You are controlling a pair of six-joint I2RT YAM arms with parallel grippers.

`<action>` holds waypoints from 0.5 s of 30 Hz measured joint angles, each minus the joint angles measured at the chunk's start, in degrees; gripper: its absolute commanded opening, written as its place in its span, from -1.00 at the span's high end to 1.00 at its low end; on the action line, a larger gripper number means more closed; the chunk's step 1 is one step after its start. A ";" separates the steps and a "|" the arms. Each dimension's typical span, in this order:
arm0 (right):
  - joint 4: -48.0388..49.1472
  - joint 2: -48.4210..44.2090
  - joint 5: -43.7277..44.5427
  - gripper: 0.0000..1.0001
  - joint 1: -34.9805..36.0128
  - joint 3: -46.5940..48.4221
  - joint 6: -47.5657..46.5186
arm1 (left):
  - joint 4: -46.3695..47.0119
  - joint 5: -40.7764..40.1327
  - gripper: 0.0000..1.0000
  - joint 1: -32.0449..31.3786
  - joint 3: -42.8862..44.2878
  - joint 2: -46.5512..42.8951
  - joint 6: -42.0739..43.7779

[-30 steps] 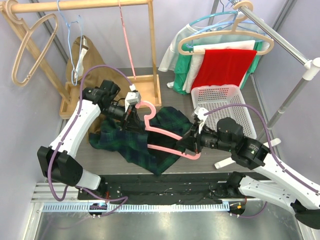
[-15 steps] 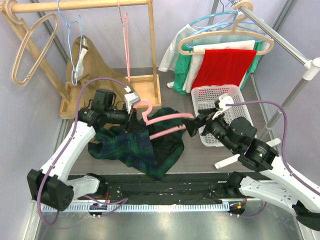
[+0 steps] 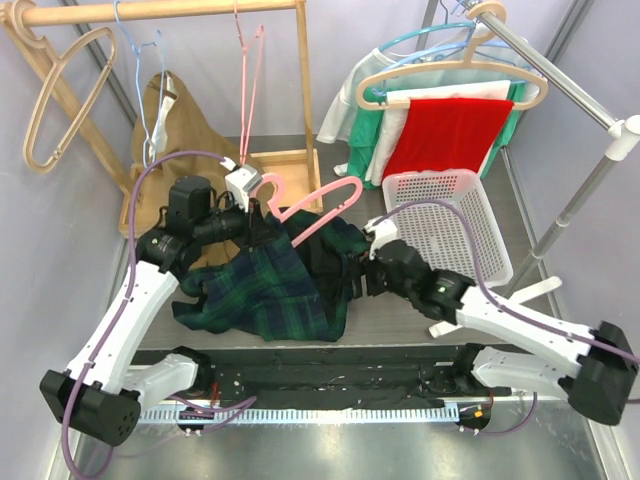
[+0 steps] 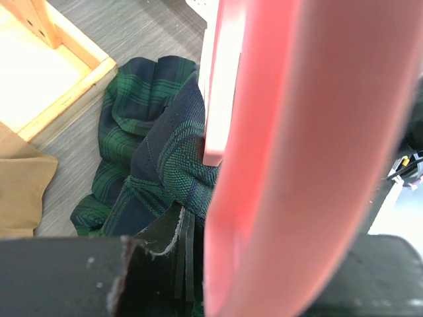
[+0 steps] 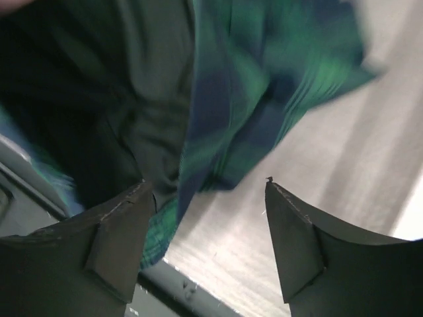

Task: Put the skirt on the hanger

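Skirt (image 3: 265,290) hangs partly on the pink hanger (image 3: 322,198) your left gripper (image 3: 262,213) clamps near its hook. Your right gripper (image 5: 205,186) is spread over the skirt's right edge, holding nothing, so cloth could slide off.

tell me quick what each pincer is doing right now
Left pincer: closed on the pink hanger.
Right pincer: open, holding nothing, at the edge of the skirt.

We see pale lilac walls (image 3: 40,220), grey wood-grain worktop (image 3: 395,330); wooden rack (image 3: 160,10) back left, metal rail (image 3: 560,75) with hung clothes (image 3: 445,130) right, white basket (image 3: 450,200) near it.
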 measured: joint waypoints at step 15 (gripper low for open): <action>6.25 10.12 -3.72 0.58 -0.02 -2.62 8.44 | -0.61 -3.82 1.00 0.00 -0.66 -3.19 -0.33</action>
